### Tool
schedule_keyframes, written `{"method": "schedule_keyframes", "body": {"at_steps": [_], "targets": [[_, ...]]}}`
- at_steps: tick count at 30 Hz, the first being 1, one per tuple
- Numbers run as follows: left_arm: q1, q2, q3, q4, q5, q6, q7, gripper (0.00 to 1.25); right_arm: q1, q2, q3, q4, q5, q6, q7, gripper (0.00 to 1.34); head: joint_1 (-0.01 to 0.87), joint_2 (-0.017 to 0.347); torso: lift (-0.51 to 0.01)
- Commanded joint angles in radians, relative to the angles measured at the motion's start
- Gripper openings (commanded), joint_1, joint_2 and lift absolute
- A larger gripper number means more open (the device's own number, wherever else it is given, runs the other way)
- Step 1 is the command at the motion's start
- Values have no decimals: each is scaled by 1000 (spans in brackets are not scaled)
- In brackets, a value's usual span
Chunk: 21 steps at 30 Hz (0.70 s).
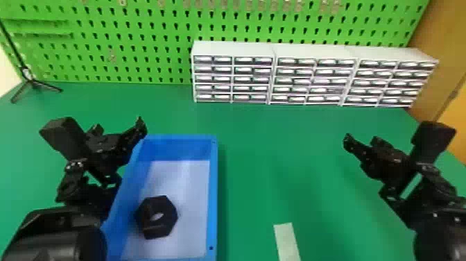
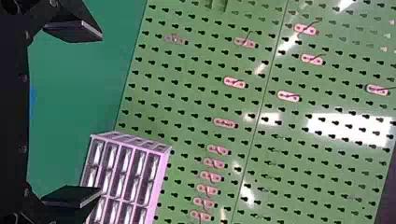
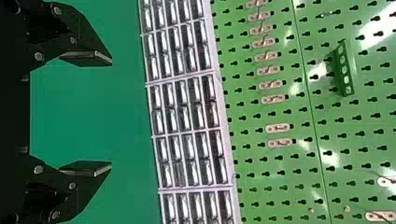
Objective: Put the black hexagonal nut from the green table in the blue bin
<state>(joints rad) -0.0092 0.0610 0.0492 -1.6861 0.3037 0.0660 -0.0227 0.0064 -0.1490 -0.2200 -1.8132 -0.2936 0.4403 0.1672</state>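
One black hexagonal nut (image 1: 152, 224) inside the blue bin (image 1: 213, 194)

The nut lies on the bin's floor, close to its left wall, where the task wants it. The bin stands on the left part of the desk (image 1: 256, 156), probably to suit the left gripper (image 2: 100, 113) beside it. That gripper's fingers are spread and empty, presumably because nothing needs carrying. The right gripper (image 3: 111, 113), fingers also apart, holds nothing over the desk's right side, likely parked away from the bin.
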Motion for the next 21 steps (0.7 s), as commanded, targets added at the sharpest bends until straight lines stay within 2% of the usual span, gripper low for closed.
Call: {"method": "schedule_keyframes", "body": {"at_steps": [1, 21], "targets": [[0, 0, 0, 0, 0, 0, 0, 1126, 0, 0, 1, 0, -2, 0, 0, 864, 692, 8, -97], [2, 0, 1, 0, 0, 0, 0, 1128, 0, 0, 4, 0, -4, 0, 0, 864, 692, 8, -97]]}}
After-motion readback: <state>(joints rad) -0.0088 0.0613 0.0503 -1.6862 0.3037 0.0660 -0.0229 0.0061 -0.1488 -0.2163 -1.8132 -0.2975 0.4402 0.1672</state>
